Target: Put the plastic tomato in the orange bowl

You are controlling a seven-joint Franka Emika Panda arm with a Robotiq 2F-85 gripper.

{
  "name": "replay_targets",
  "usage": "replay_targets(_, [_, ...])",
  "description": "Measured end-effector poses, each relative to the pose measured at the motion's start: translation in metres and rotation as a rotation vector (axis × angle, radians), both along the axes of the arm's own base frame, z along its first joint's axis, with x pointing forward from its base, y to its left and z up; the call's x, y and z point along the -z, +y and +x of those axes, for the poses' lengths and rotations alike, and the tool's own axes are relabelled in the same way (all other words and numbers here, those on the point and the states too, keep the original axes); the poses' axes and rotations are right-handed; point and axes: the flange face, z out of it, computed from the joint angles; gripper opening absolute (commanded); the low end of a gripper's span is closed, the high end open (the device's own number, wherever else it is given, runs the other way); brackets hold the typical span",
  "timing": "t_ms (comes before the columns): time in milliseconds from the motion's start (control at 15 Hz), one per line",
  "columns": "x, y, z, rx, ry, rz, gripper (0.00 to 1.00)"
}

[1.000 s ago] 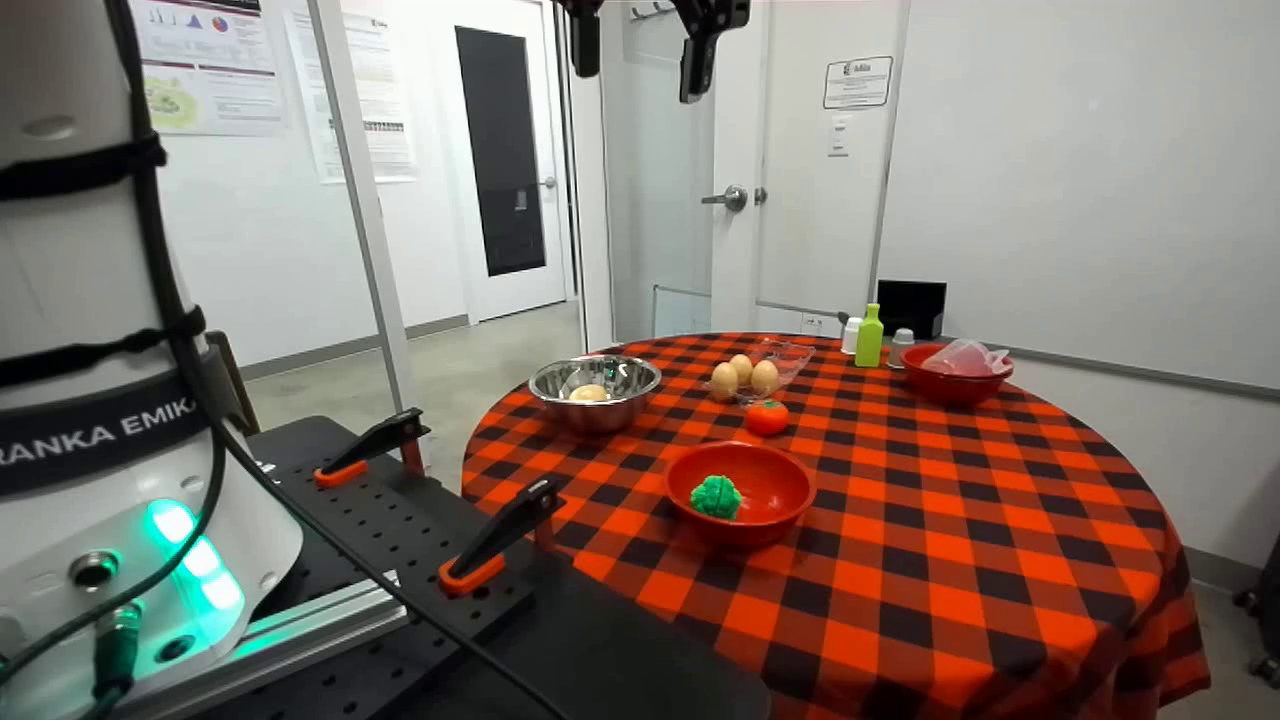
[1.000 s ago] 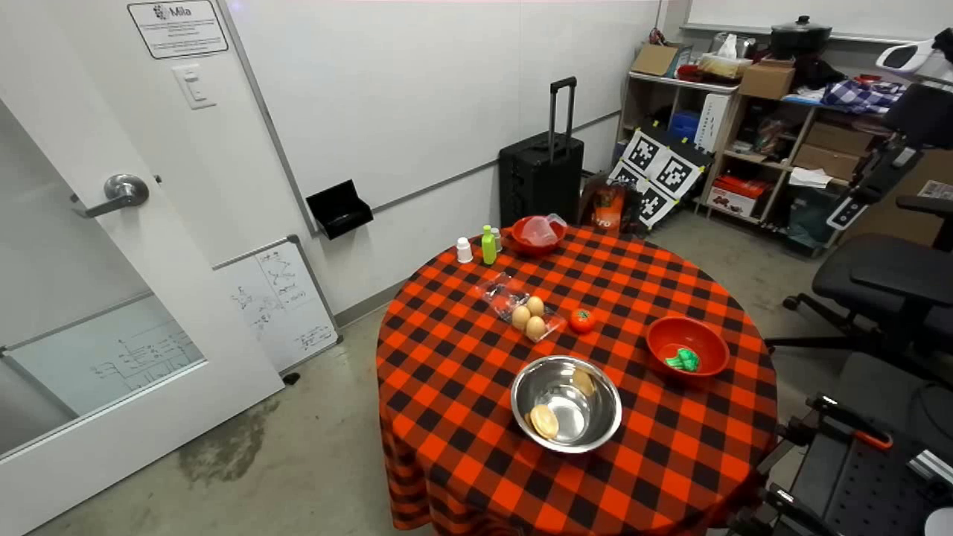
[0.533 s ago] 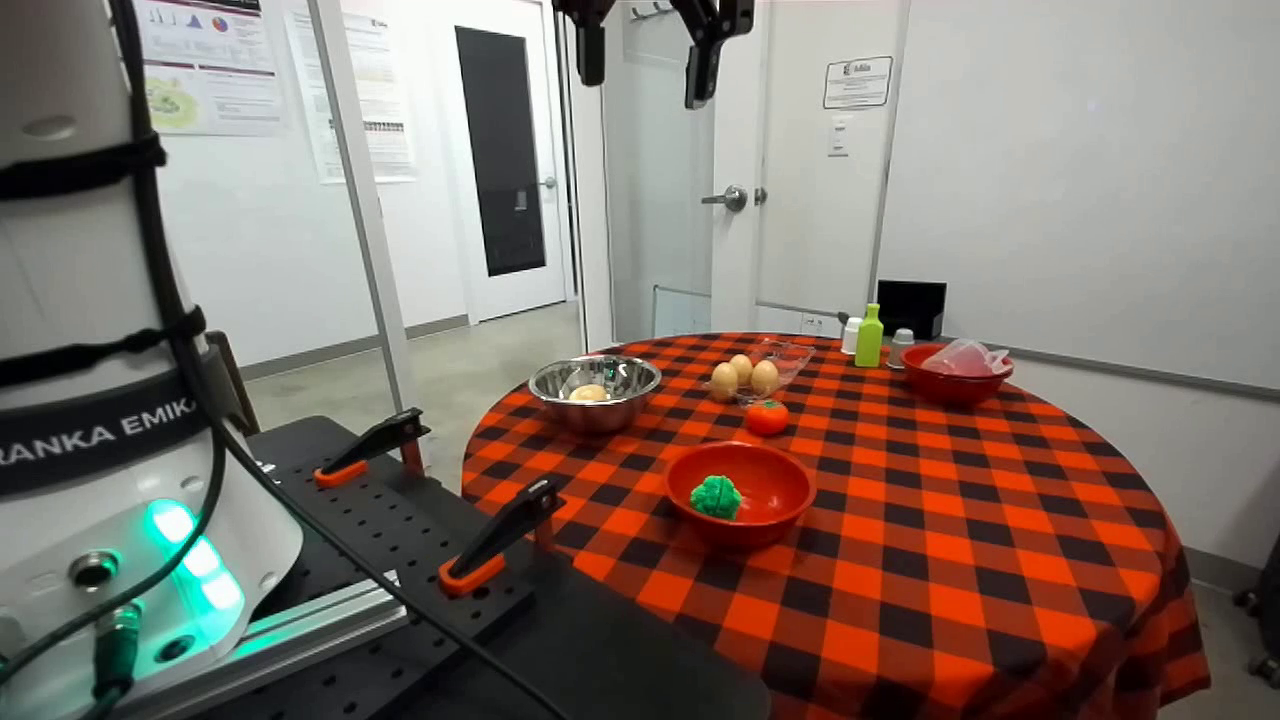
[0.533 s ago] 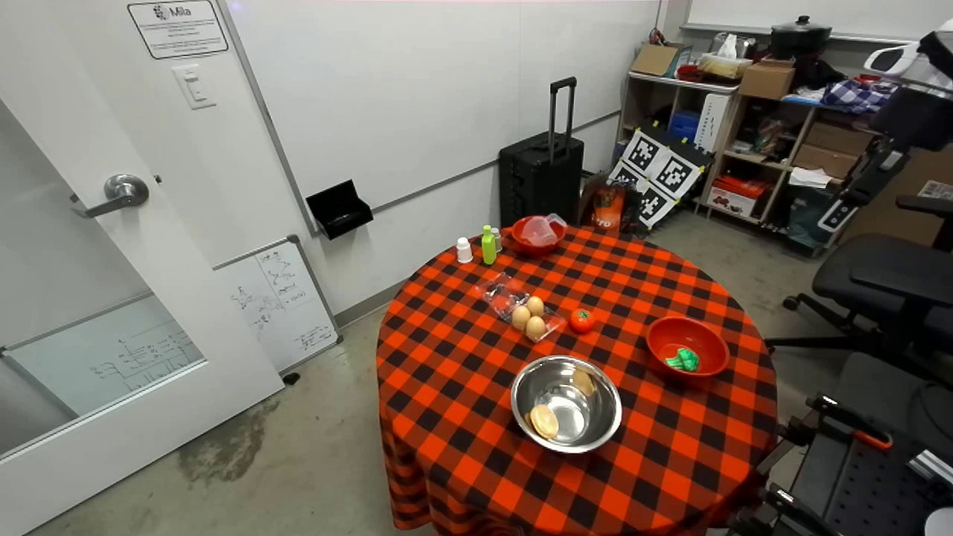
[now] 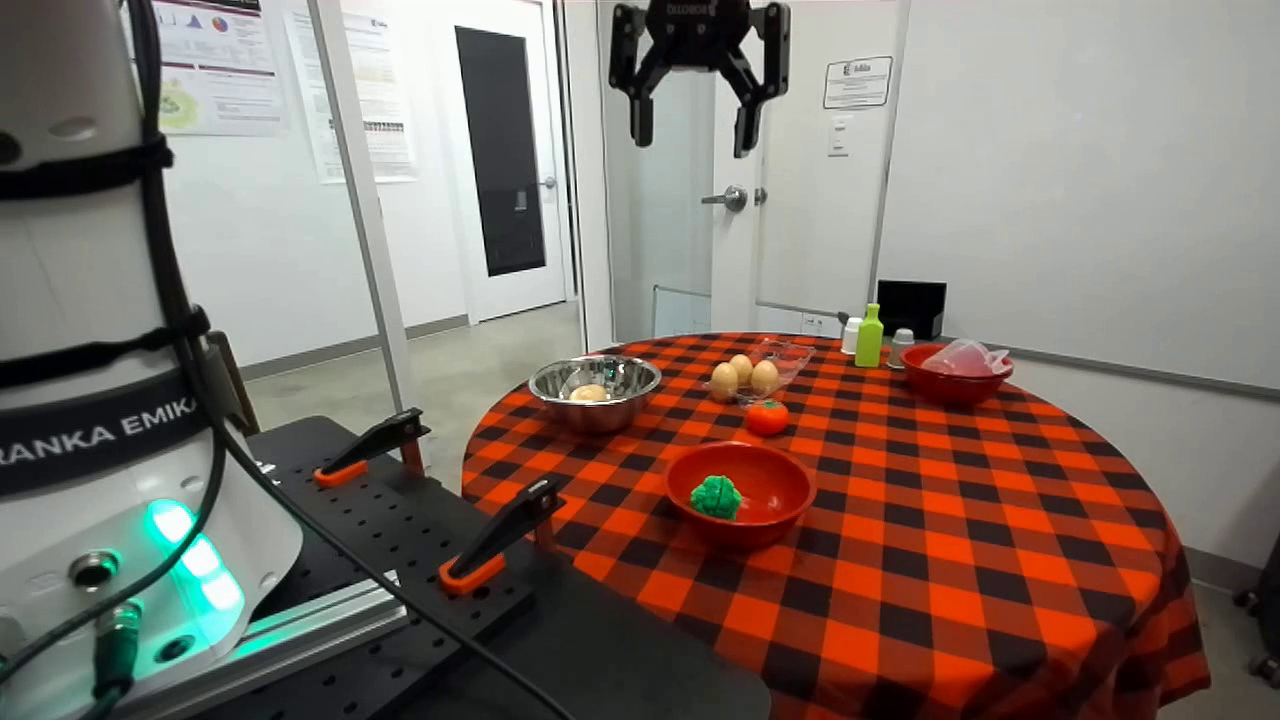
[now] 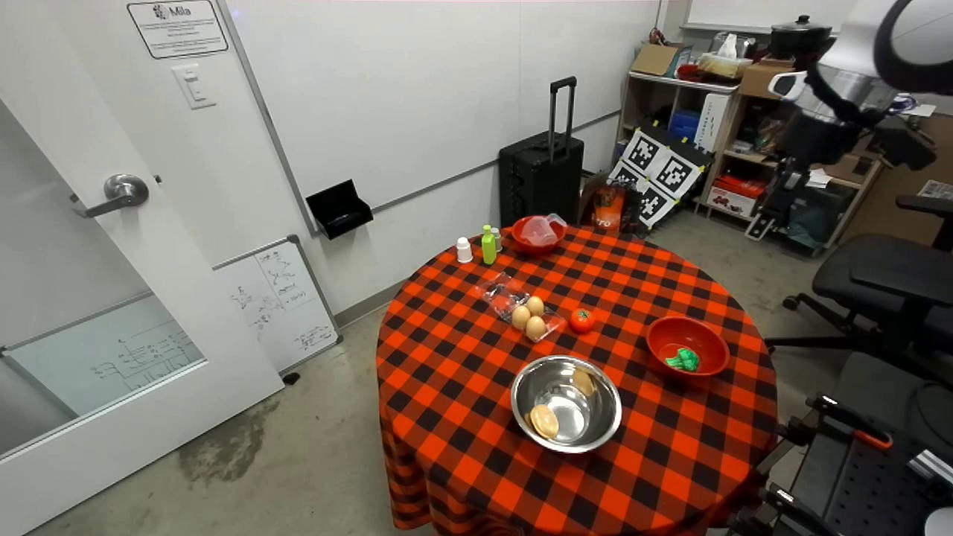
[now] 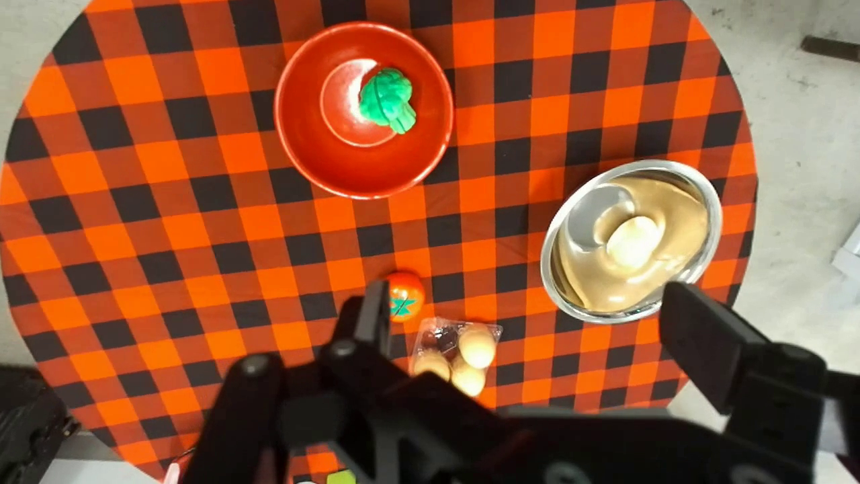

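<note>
Plastic tomato sits on the worktop, calyx upward, not yet in the orange bowl. Height matters most for the coming move: the tomato lies well below the end effector, and the wrist view shows it lined up near one of the fingers rather than midway between them, so the descent will probably need some sideways correction. The end effector is released, fingers spread, nothing held. Only one arm serves here. Being nearly round, the tomato has no long axis to match; what should set the grasp heading, I judge, is the transparent egg pack just beside it, where a finger could catch.

The tomato's skin is glossy and smooth, with a green star-shaped calyx, and may roll if pinched off-centre. On its side away from the egg pack, and apart from it, stands the orange bowl, wide, shallow and plastic-looking, holding a knobbly green broccoli-like piece. Three brown eggs with a duller surface sit in the pack's end nearer the tomato. Also apart from the tomato is a mirror-bright metal bowl with a pale rounded item inside. Orange-red and black checked cloth lies beneath the tomato, close to it in hue.
</note>
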Motion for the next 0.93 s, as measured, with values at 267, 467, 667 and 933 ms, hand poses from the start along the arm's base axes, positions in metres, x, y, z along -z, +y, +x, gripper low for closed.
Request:
replay_targets(267, [0.038,0.015,0.058,-0.063,0.064,-0.064,1.00])
replay_targets(467, [0.068,0.019,0.100,-0.112,0.099,-0.076,1.00])
replay_targets(667, [0.098,0.020,0.140,-0.135,0.112,-0.091,1.00])
replay_targets(933, [0.143,0.018,0.185,-0.147,0.116,-0.101,1.00])
